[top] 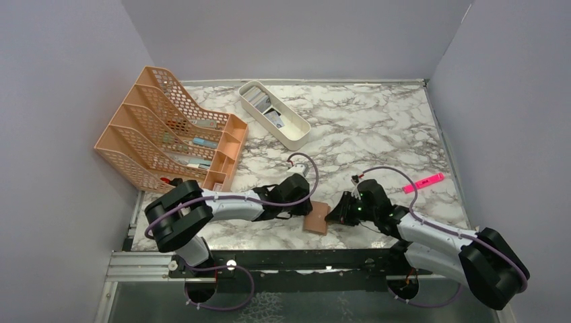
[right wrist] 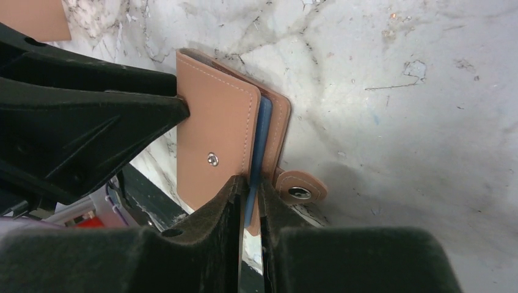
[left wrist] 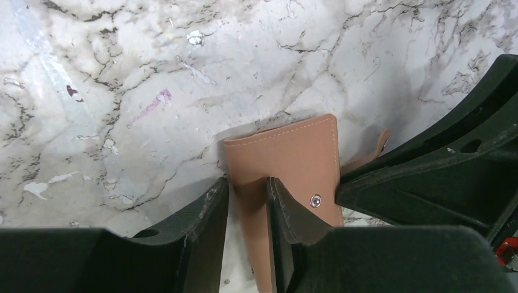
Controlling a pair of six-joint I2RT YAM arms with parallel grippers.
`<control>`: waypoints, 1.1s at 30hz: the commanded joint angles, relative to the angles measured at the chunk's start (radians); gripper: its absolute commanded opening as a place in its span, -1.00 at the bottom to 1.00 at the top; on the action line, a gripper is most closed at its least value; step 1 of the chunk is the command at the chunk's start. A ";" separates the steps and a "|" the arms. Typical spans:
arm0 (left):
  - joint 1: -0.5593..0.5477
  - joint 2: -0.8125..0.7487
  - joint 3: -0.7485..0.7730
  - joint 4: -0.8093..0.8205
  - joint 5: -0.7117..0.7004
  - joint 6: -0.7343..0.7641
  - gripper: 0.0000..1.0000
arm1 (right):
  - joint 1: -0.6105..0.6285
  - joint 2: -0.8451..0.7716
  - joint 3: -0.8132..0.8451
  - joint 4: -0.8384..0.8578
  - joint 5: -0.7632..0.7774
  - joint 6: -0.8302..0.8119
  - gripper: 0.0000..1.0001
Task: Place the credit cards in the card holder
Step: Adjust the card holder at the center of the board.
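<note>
The table [top: 377,128] is patterned as white marble with grey and black veins. The holder [top: 316,220] is coloured tan-brown, edged with pale stitching and fitted with a silver snap. A blue card [right wrist: 264,131] is seen between its flaps. The mesh rack [top: 161,128] is coloured pale orange, the tray [top: 296,138] white, the highlighter [top: 424,182] pink. The left gripper [left wrist: 247,183] and right gripper [right wrist: 251,182] are finished in black.

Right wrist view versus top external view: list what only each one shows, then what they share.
Only the right wrist: a blue card by the right tool's fingertips, slotted between the card holder's leaves; its snap tab. Only the top: orange file rack, white tray holding cards, pink highlighter. Both: that holder on the marble table, between the left tool and the right.
</note>
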 commanded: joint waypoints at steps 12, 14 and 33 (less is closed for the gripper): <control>0.013 -0.130 -0.075 -0.008 0.144 0.069 -0.20 | 0.009 -0.002 0.047 -0.086 0.095 -0.029 -0.63; 0.013 -0.120 -0.092 0.043 0.175 0.068 -0.20 | 0.009 0.003 0.048 -0.088 0.094 -0.030 -0.63; -0.003 0.069 -0.033 -0.070 0.085 0.087 -0.50 | 0.007 -0.141 0.202 -0.442 0.292 -0.057 -0.18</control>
